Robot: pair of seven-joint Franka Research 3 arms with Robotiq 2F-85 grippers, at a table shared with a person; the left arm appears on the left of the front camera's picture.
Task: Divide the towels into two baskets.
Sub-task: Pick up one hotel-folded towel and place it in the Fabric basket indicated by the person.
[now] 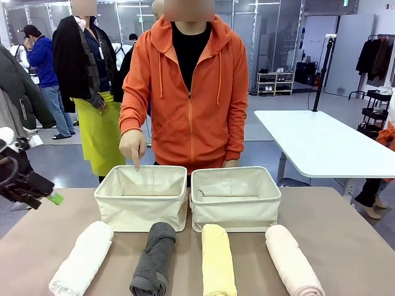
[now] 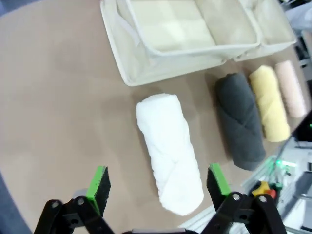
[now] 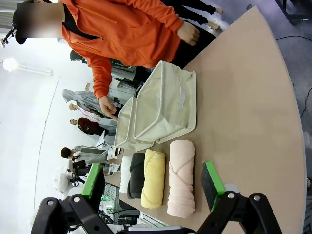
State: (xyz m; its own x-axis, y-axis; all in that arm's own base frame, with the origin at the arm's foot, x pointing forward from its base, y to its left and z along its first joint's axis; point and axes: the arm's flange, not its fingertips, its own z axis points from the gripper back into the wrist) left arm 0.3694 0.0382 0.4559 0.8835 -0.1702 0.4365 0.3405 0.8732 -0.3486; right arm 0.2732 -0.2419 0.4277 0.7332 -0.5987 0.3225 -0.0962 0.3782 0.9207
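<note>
Front view: on the brown counter lie four rolled terry towels, the white towel, dark grey towel, pale yellow towel and pale pink towel, just before the left cream canvas basket and right cream canvas basket; a person's hand points into the left one. Left wrist view: the left claw hangs released over the white towel. Right wrist view: the right claw gapes empty, the pale pink towel beyond it.

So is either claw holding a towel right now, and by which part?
No, nothing is held. The left gripper and the right gripper both stand open, clear of the four towels lying on the table.
</note>
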